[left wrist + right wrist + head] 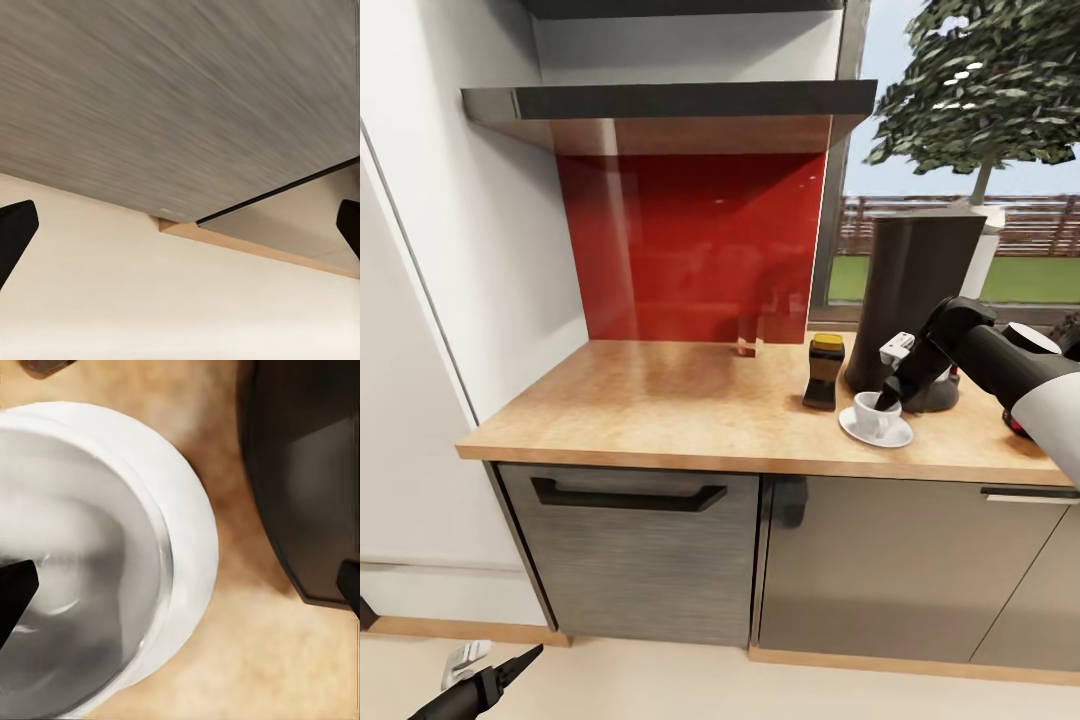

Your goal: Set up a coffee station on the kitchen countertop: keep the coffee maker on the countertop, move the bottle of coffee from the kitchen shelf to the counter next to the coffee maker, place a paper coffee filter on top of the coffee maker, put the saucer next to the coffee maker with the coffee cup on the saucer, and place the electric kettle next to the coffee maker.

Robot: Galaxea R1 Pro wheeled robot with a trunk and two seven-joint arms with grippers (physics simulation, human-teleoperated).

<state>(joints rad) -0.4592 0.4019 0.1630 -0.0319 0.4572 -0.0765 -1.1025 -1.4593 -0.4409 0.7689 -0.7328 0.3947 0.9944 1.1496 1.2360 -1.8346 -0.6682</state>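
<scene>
White coffee cup (877,414) sits on its saucer (876,432) beside the coffee maker (916,300), near the table's front edge. My right claw (887,395), spread, straddles its rim; lifting away comes next.

electric kettle (1015,425) mostly behind right arm, coffee maker (920,290) base partly hidden

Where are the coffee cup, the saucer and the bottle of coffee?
coffee cup (877,412): head view, white side wall.
saucer (853,428): head view, bare left rim.
bottle of coffee (824,372): head view, dark body.
</scene>
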